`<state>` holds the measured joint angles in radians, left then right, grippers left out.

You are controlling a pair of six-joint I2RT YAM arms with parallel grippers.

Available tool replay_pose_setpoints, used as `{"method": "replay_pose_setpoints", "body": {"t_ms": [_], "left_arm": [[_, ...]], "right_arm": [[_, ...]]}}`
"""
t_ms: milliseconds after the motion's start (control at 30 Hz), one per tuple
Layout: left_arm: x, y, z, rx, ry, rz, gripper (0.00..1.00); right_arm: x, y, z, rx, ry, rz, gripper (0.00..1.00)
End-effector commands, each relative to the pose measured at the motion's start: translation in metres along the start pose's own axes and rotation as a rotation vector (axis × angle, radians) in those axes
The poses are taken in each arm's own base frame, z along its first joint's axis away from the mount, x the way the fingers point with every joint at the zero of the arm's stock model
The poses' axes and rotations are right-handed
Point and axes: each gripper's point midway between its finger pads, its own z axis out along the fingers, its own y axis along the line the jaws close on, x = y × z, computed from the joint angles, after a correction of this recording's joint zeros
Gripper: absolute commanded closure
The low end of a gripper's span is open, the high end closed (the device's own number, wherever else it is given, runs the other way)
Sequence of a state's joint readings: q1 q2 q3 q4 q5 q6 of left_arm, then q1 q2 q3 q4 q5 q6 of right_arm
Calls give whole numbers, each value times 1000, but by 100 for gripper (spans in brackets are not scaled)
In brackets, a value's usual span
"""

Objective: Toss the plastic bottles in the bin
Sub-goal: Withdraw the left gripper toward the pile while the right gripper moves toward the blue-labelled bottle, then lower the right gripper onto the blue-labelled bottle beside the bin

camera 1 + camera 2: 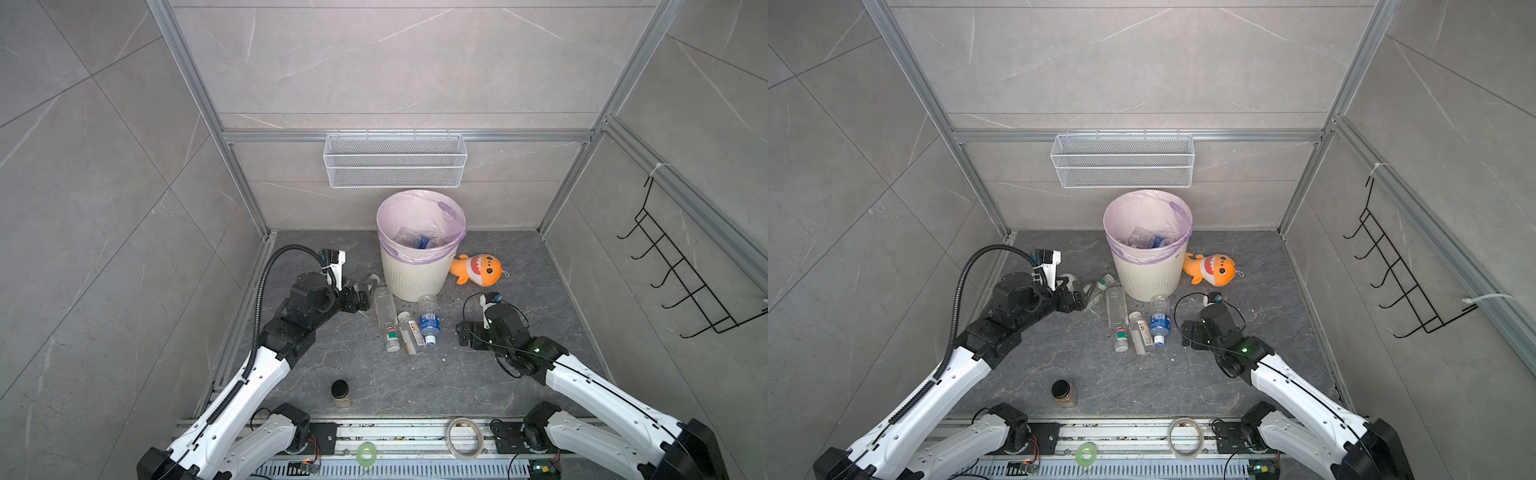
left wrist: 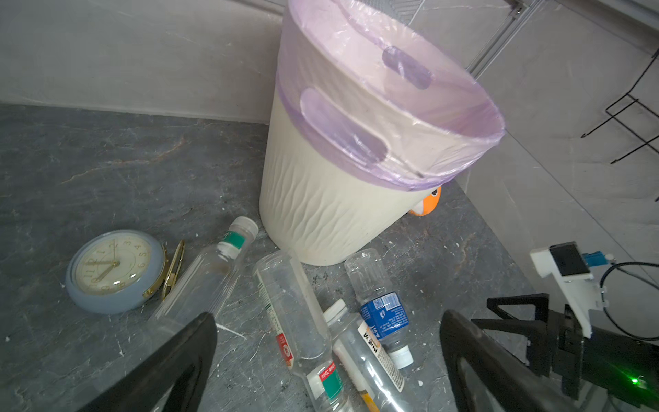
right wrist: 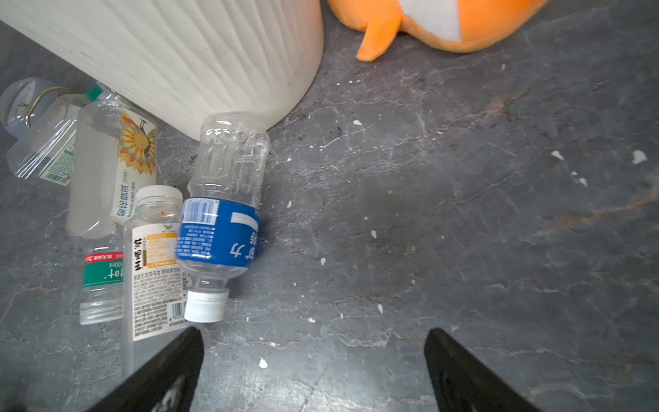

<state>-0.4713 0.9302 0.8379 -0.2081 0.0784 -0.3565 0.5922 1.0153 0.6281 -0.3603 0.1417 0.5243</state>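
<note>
Plastic bottles (image 1: 429,323) — at least four — lie on the counter (image 1: 415,386) at the bin (image 1: 415,274) base; several already sit inside the bin. Left end effector (image 2: 328,315) and right end effector (image 3: 313,330) hover near that base — both wide, empty.

A robot test cell in a lab, dressed perhaps as a bathroom corner: grey marble-look wall panels (image 1: 395,62) held in bare aluminium framing (image 1: 274,136), a wire-mesh basket (image 1: 395,162) and black hook rack (image 1: 685,262) hung on it, tape rolls (image 1: 449,437) and exposed circuit boards (image 1: 305,466) along the slotted mounting rail (image 1: 395,432).
</note>
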Motion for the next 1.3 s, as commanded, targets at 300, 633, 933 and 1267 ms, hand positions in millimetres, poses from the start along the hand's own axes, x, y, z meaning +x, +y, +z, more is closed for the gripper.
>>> {"method": "replay_pose_setpoints", "body": {"t_ms": [300,633,933,1267], "left_arm": [[74,46,-5,-123,24,-75,1],[112,61,-1,-142,60,-51,2],[129,68,4,-138,60,-1,2],[135,64,7,-97,65,6,2]], "right_arm": [[-15,46,29,-9,47,-68,2],[-18,60,47,-3,84,-79,2],[-20,67,58,-2,100,-69,1],[-20,70,73,14,117,-75,1]]}}
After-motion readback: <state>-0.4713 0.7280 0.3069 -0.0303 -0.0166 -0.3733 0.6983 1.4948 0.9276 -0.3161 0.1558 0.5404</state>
